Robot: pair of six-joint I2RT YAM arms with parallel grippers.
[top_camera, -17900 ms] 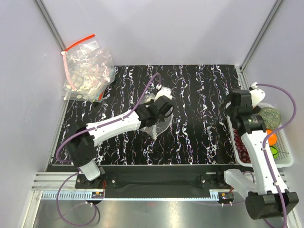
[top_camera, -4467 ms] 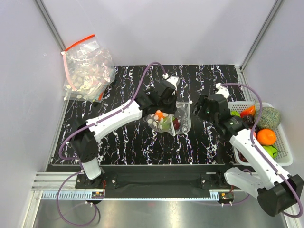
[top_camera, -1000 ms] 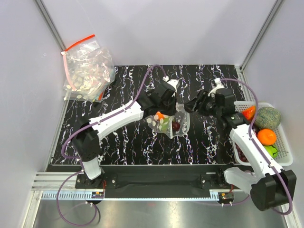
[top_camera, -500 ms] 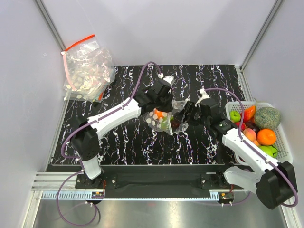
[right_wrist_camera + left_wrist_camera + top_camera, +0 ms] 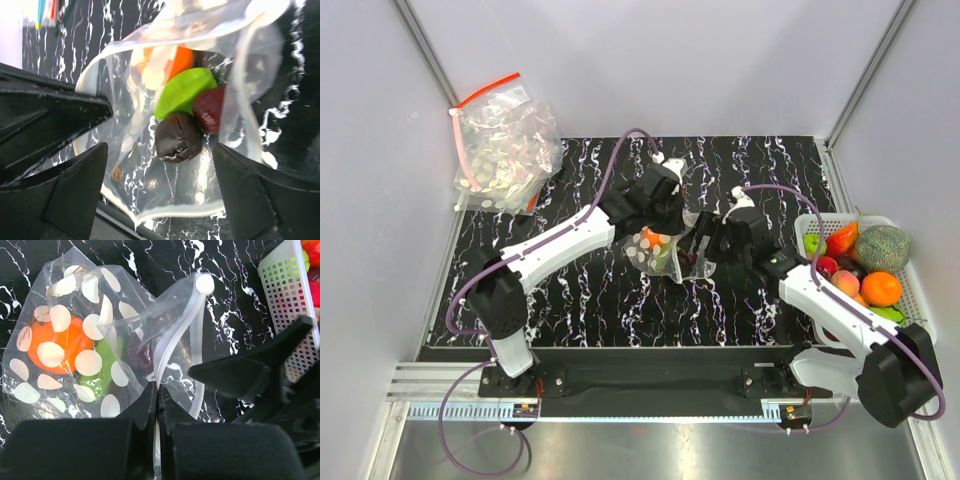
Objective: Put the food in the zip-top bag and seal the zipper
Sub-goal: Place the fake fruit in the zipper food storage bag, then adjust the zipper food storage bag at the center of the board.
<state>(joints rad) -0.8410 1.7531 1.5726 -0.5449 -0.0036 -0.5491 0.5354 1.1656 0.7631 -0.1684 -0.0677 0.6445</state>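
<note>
A white plastic mesh basket (image 5: 923,300) is sitting at the right edge of the black, white-veined desk (image 5: 770,170). It is holding a round orange fruit (image 5: 882,288), a green netted melon (image 5: 886,245) and a green apple (image 5: 814,243). Just left of the basket, the right gripper (image 5: 708,240) is pointing away from it with its jaws spread wide. The small clear crinkly zip-top bag (image 5: 660,258) printed with white oval spots is lying between them. Whether they are touching the plastic cannot be told. The bag is resting on the desk well to the left of the basket, its mouth gaping toward the right gripper. Food is showing through the plastic: an orange ball (image 5: 70,342), a green piece (image 5: 182,92), a dark red piece (image 5: 210,107) and a dark brown one (image 5: 177,137). On the side of the bag away from the basket, the left gripper (image 5: 157,390) is hanging over the bag. Its jaws are pressed together, pinching the narrow pale zipper (image 5: 172,347), which is running up from them to a round white end. Far to the left of the basket, at the back corner, a heap of clear bags with a red strip (image 5: 505,140) is sitting against the wall.
</note>
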